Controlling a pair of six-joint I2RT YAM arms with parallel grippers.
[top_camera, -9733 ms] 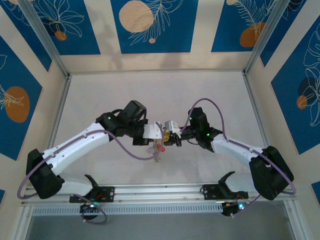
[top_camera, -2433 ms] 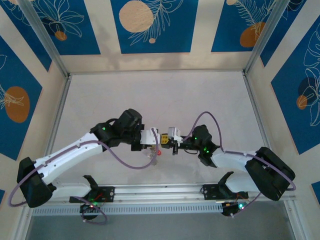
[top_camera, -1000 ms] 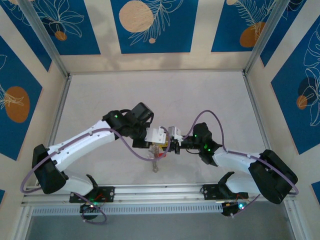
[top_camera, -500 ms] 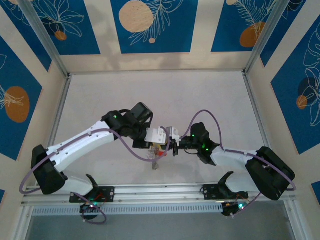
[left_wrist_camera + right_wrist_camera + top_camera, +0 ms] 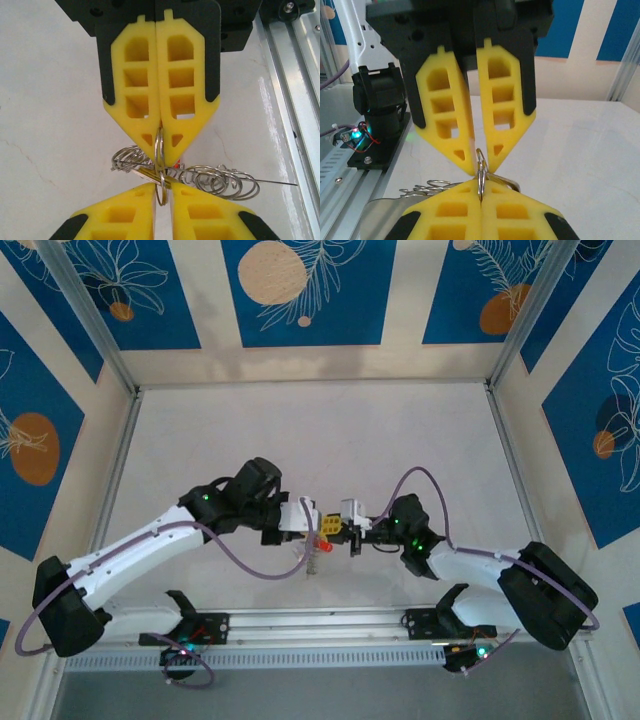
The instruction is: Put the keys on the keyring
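Between the two sets of yellow fingertips, the keyring [image 5: 480, 174] is standing edge-on, over the table [image 5: 300, 430] and near the front rail [image 5: 292, 90]. Your right gripper [image 5: 161, 150] is clamping it, jaws pressed flat together on the wire. Your left gripper [image 5: 479, 161] is straddling the same ring with its jaws a crack apart, not visibly biting.

To do this step well, I judge you are needing a firm right-hand pinch while the left is finding its purchase. That way the ring is not swinging, and the tangle of small wire loops [image 5: 220, 181] lying beside it is not snagging a fingertip. You are wanting slow, small moves, since the keys [image 5: 322, 544], a red head among them, are dangling just below the tips.

Both arms are reaching inward with elbows bent, wrists pointing at each other, grippers meeting tip to tip.
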